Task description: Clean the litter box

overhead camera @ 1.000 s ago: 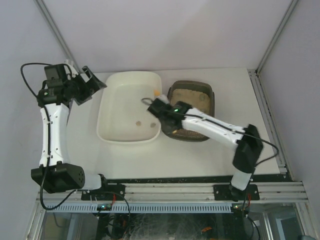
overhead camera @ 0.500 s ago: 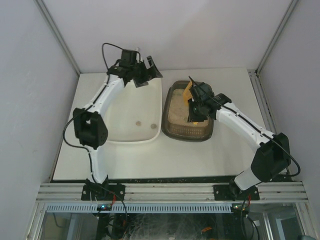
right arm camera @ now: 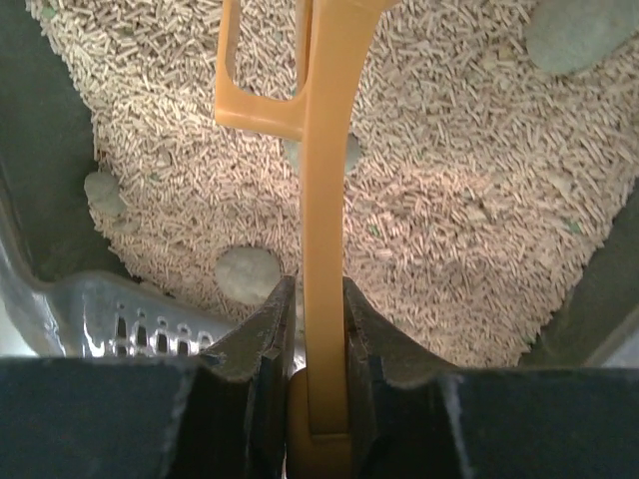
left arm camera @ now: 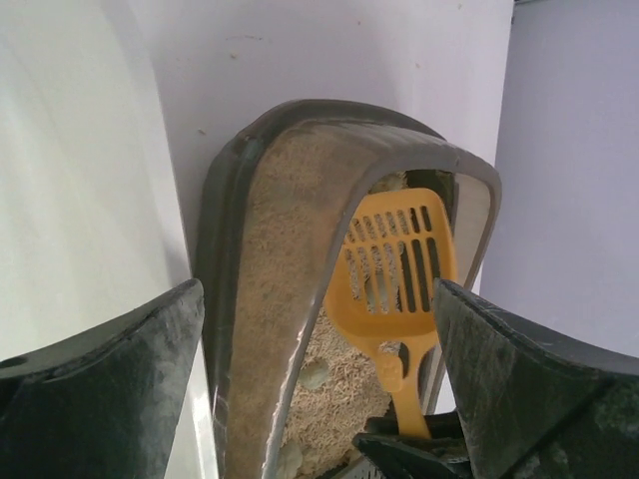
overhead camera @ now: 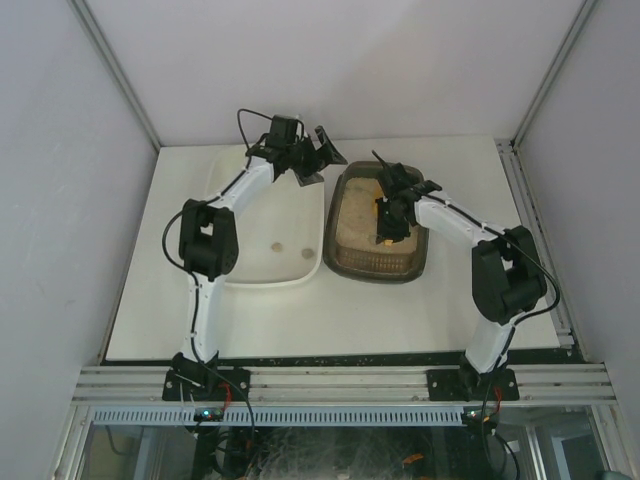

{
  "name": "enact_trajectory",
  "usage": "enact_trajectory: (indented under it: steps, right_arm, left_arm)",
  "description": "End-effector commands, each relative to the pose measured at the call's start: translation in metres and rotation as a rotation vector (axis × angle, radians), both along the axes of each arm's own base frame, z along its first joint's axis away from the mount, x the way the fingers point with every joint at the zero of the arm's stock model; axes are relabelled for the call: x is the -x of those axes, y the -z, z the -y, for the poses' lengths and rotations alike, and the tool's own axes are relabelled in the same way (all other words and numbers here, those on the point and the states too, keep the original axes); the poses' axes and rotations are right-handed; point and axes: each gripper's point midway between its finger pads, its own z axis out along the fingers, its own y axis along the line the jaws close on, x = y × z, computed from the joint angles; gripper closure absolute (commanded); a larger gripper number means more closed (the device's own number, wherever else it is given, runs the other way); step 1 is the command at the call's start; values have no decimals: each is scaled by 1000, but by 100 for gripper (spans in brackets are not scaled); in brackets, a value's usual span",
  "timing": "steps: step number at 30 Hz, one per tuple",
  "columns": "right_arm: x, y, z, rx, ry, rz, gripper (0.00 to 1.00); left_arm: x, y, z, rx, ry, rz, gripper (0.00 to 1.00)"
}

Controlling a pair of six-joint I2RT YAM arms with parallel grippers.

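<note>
Litter box [overhead camera: 375, 270] sat centre-right of the top frame on the desk [overhead camera: 400, 320], just right of the white tub [overhead camera: 265, 215]. Beige litter inside, with a few grey clumps [right arm camera: 248, 272]. Orange slotted scoop [left arm camera: 394, 261] stood over the litter, its handle clamped between the right fingers [right arm camera: 268, 339], which were closed on it. Left fingers [left arm camera: 120, 379] were spread wide, gripping nothing, over the tub's upper right corner, just left of the box's upper rim.

Dark brown litter box [overhead camera: 375, 275], beige litter [right arm camera: 469, 230], slotted orange scoop [left arm camera: 394, 267], white tub [overhead camera: 270, 215]
</note>
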Motion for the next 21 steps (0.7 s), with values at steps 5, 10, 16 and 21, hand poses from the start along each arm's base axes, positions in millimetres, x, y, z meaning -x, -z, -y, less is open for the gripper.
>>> enact_trajectory:
  steps: [5, 10, 16, 21]
  right_arm:
    - [-52, -5, -26, -59, -51, 107, 100]
    - [-66, 6, -41, -107, -84, 98, 100]
    - [-66, 14, -67, -250, -149, 62, 100]
    - [-54, 13, -92, -402, -219, 42, 100]
  left_arm:
    - [0, -28, 24, 158, 34, 55, 0]
    - [7, -19, 26, 210, 19, 26, 0]
    - [8, -6, 26, 203, 14, -3, 0]
    - [8, -2, 26, 203, 17, -10, 0]
